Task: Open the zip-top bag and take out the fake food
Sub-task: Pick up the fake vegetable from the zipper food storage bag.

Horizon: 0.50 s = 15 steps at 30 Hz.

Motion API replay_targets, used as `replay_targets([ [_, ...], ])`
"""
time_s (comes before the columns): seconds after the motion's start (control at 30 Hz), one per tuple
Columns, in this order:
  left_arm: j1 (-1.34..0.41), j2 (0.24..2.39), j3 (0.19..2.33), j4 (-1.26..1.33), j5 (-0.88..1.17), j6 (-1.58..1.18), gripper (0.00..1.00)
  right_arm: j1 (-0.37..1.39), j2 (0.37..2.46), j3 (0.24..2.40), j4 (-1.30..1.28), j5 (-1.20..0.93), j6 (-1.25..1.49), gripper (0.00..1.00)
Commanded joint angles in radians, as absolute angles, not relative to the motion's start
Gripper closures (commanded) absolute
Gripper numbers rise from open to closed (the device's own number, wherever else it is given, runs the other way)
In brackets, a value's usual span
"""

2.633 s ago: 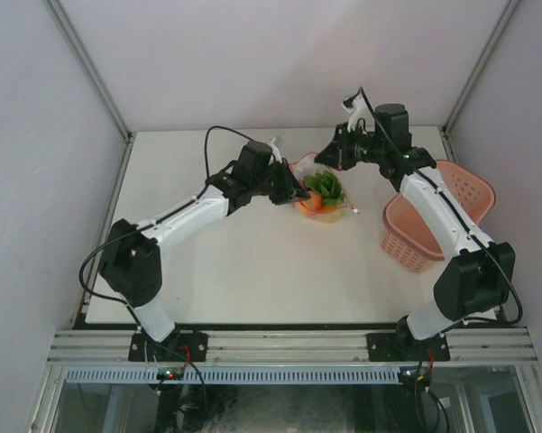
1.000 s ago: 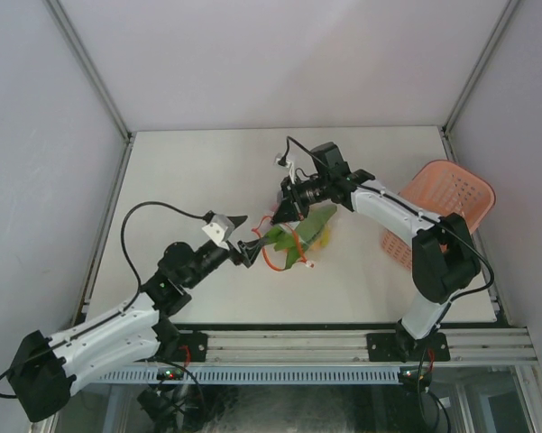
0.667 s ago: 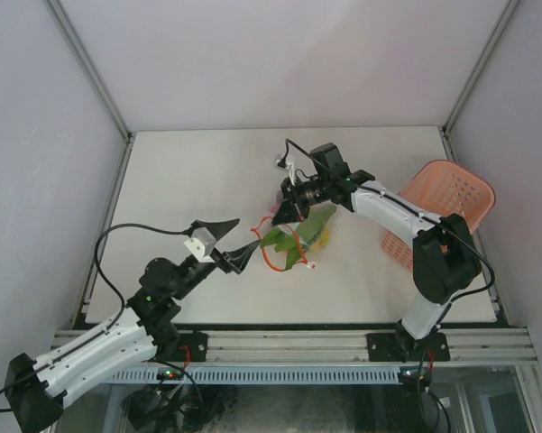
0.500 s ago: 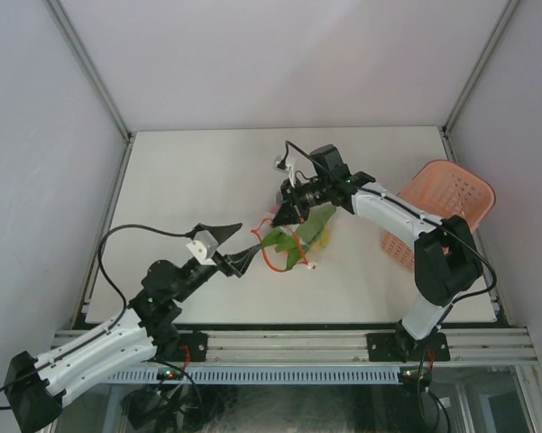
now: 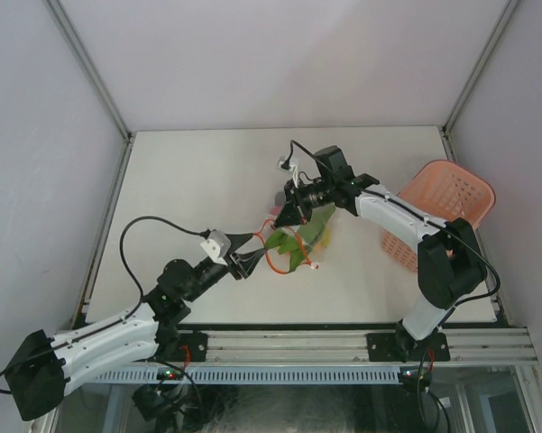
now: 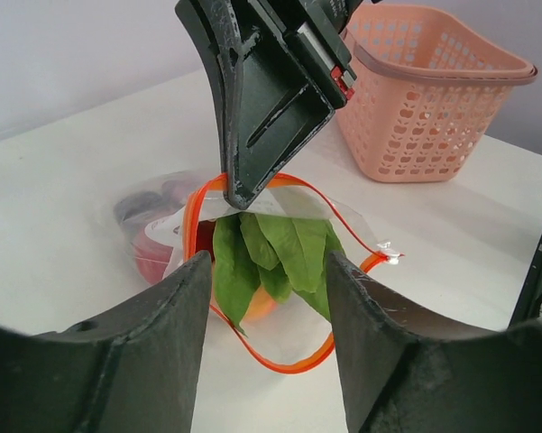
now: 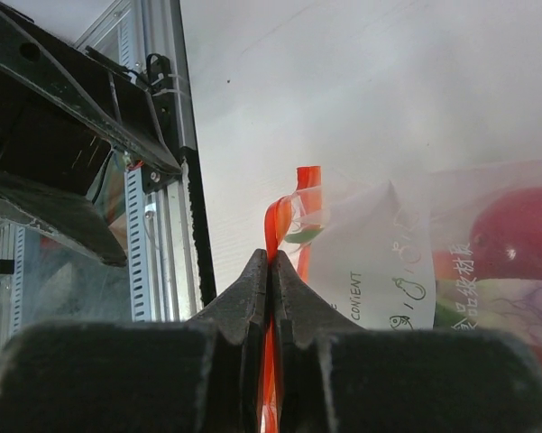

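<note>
Table (image 5: pixel 189 180): pink basket (image 6: pixel 433 99) sits well apart from both jaws, past the right gripper (image 5: pixel 284 215). Bag (image 6: pixel 153 225) is held up, mouth open, with the right jaws clamped tight on its orange zipper rim. Left gripper (image 6: pixel 269 263) jaws are wide, with the bag mouth just ahead between them. Green leaf (image 6: pixel 284 248) pokes out of the mouth toward them.

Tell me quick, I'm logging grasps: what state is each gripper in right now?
Left gripper: open, empty, facing the mouth of the zip-top bag.
Right gripper: closed on the zip-top bag's orange zipper rim.
</note>
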State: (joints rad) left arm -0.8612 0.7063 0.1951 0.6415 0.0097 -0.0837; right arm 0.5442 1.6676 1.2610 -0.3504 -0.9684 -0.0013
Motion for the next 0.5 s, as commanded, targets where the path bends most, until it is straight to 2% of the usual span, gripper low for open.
replay_targets([
  [0.0,-0.876,0.72,0.209,0.723,0.019,-0.009,0.44,0.556,1.638,1.261,-0.309,-1.007,0.015,1.0],
  [0.17,-0.881,0.812,0.294,0.601,0.093,0.144,0.4,0.553,1.641,1.261,-0.31,-0.986,0.012,1.0],
  [0.3,-0.893,0.935,0.304,0.652,0.072,0.188,0.35,0.548,1.644,1.261,-0.311,-0.978,0.015,1.0],
  [0.47,-0.943,1.035,0.304,0.777,-0.01,0.265,0.22,0.542,1.641,1.26,-0.313,-0.972,0.015,1.0],
])
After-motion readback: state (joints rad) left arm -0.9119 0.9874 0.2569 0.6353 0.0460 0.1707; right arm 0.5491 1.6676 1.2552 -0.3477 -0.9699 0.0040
